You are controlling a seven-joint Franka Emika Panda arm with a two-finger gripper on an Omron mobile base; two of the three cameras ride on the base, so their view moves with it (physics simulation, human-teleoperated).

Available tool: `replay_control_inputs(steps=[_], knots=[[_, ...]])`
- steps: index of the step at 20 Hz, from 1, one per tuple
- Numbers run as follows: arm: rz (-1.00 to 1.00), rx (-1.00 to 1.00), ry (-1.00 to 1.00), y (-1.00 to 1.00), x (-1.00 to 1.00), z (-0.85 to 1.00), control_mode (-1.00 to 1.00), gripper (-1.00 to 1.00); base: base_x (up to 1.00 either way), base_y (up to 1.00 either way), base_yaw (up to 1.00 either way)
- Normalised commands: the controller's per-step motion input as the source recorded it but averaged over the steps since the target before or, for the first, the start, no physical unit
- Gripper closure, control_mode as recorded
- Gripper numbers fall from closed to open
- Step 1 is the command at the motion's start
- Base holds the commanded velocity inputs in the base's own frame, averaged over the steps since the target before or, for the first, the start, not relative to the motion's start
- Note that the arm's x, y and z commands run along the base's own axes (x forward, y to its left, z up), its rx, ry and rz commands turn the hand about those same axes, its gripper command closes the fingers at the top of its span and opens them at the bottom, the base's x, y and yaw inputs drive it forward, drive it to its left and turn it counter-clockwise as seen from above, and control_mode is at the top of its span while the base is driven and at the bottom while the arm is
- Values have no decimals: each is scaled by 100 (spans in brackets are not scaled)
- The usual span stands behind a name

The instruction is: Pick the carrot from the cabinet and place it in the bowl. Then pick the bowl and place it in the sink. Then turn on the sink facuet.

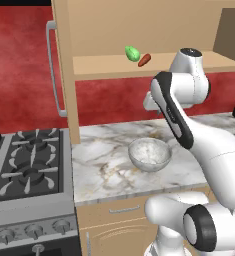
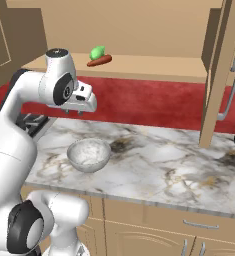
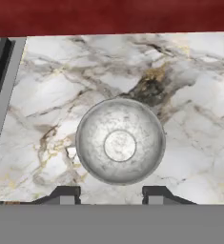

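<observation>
Orange-red carrot (image 1: pixel 144 60), speckled white-grey bowl (image 1: pixel 149 153), veined marble counter (image 1: pixel 104 165).

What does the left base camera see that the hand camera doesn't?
The left base view alone has the cabinet shelf, where the carrot lies beside a green vegetable, plus the door's grey handle. The hand view alone looks straight down into the bowl, with the jaws standing apart and empty. Both share the bowl, the marble counter and the stove.
</observation>
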Motion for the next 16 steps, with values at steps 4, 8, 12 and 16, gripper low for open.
replay_control_inputs(steps=[4,8,12,16], knots=[[-8,2,-13,-10,-25,0,-100,-100,0,0,0],[-45,0,-30,0,-19,23,-100,-100,0,0,0],[-34,0,-42,0,-22,26,-100,-100,0,0,0],[-19,0,-26,-2,-2,36,-100,-100,0,0,0]])
